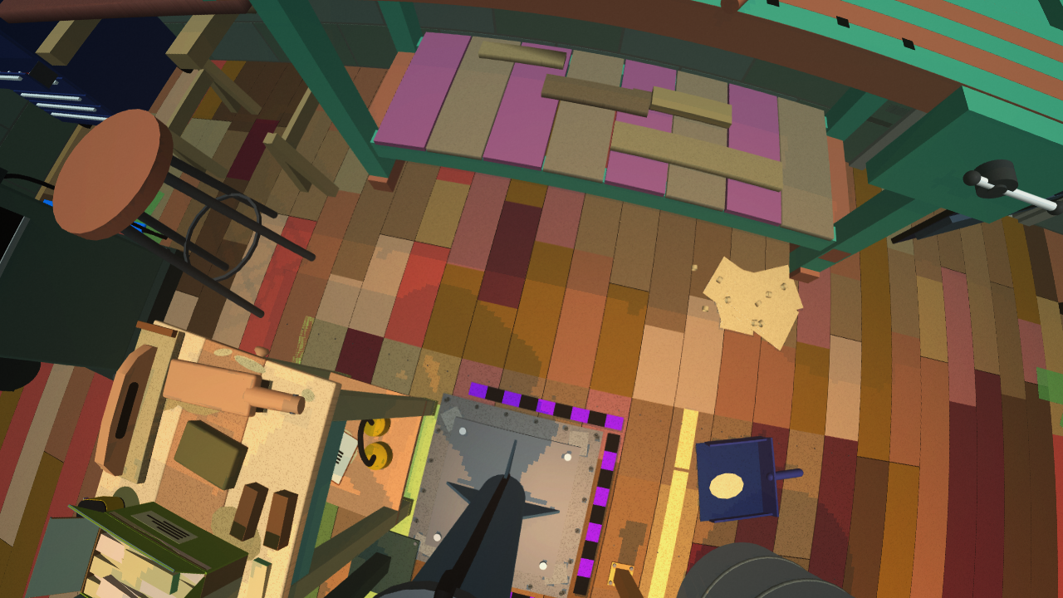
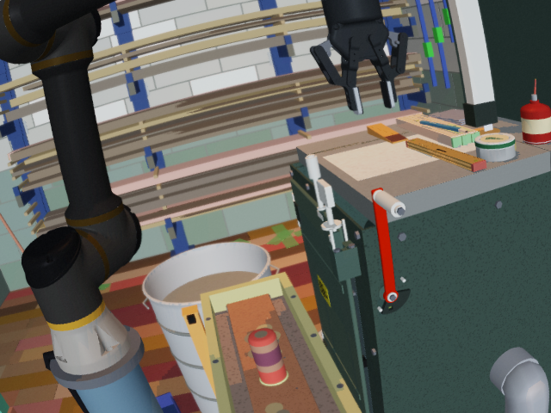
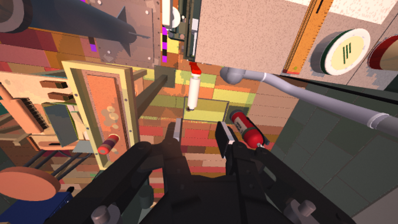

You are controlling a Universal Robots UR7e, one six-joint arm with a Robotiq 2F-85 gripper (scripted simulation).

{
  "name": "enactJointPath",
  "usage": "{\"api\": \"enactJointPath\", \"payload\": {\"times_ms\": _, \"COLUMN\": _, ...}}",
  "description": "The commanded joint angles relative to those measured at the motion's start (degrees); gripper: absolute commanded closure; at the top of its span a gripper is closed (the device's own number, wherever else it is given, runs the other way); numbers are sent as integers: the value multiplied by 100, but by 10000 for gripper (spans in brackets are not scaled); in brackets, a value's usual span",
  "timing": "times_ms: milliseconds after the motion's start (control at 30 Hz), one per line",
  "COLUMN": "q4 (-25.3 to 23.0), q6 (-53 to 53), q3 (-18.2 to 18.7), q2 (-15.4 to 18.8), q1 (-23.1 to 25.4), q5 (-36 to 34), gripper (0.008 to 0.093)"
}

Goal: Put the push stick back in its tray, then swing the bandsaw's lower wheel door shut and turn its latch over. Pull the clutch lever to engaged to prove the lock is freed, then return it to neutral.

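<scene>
The bandsaw's lower wheel door (image 2: 331,284) shows only edge-on at the cabinet's left face, with a white latch (image 2: 325,202) standing upright at its top edge. The push stick is probably the orange piece (image 2: 386,132) lying on the saw table, near a long orange rule (image 2: 445,154). The yellow-rimmed tray (image 2: 271,342) sits low beside the cabinet and holds a red and purple spool (image 2: 267,355). The red clutch lever (image 2: 385,249) with a white knob (image 3: 193,92) stands upright on the cabinet's front. My gripper (image 2: 371,100) hangs in the air over the floor in front of the table, open and empty.
The green bandsaw cabinet (image 2: 445,289) fills the right. A white bucket (image 2: 204,284) stands behind the tray, and a grey duct (image 3: 309,97) runs along the cabinet's front. A tape roll (image 2: 495,146) and red glue bottle (image 2: 535,118) sit on the table. A red extinguisher (image 3: 246,132) lies on the floor.
</scene>
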Motion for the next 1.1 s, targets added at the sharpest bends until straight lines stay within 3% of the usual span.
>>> {"api": "enactJointPath", "payload": {"times_ms": 0, "q4": -15, "q6": 0, "q3": 13, "q2": -3, "q1": 0, "q5": 0, "gripper": 534}}
{"api": "enactJointPath", "payload": {"times_ms": 267, "q4": -280, "q6": -2, "q3": 283, "q2": -3, "q1": -3, "q5": 0, "gripper": 534}}
{"api": "enactJointPath", "payload": {"times_ms": 767, "q4": -1283, "q6": -2, "q3": 1195, "q2": 86, "q1": -5, "q5": 0, "gripper": 534}}
{"api": "enactJointPath", "payload": {"times_ms": 1067, "q4": -1704, "q6": -3, "q3": 1529, "q2": 168, "q1": -5, "q5": 0, "gripper": 534}}
